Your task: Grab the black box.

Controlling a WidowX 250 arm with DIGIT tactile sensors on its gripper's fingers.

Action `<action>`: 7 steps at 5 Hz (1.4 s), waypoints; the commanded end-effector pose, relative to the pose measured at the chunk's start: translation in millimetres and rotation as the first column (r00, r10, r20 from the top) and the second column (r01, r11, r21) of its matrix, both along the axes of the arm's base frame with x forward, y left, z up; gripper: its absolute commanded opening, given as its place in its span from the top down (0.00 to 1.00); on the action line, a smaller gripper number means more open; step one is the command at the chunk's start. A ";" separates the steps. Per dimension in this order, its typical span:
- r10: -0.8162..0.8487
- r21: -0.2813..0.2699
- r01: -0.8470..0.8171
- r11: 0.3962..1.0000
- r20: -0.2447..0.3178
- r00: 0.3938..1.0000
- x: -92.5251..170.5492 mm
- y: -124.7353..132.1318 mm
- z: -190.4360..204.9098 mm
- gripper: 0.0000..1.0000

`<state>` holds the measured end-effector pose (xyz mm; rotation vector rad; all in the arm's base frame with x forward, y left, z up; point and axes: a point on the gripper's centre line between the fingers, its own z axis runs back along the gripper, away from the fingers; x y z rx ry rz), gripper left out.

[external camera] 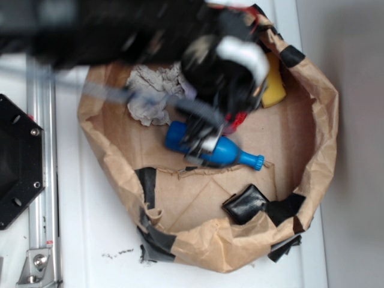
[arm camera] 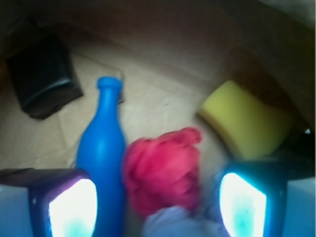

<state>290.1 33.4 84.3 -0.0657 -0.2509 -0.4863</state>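
The black box (external camera: 245, 204) is small, glossy and crinkled. It lies on the floor of a brown paper enclosure (external camera: 312, 90), near its front rim. In the wrist view the black box (arm camera: 43, 74) sits at the upper left. My gripper (external camera: 204, 138) hangs above the blue bottle (external camera: 223, 150), well away from the box. In the wrist view the gripper (arm camera: 158, 205) is open and empty, its pads (arm camera: 73, 207) wide apart over the blue bottle (arm camera: 102, 153) and a red crumpled cloth (arm camera: 163, 168).
A yellow sponge (external camera: 275, 81) lies at the back right of the enclosure and shows in the wrist view (arm camera: 244, 121). Crumpled grey paper (external camera: 151, 93) lies at the back left. A black hexagonal plate (external camera: 18, 159) and a metal rail (external camera: 42, 180) stand at the left.
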 end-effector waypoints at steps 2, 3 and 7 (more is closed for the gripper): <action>-0.215 0.079 0.206 0.975 0.122 0.969 -6.4 -76.9 19.4 0.00; -0.269 0.075 0.261 0.963 0.149 0.951 -16.4 -90.2 22.6 0.00; -0.383 0.001 0.390 0.921 0.191 0.904 9.7 -90.0 -30.1 0.00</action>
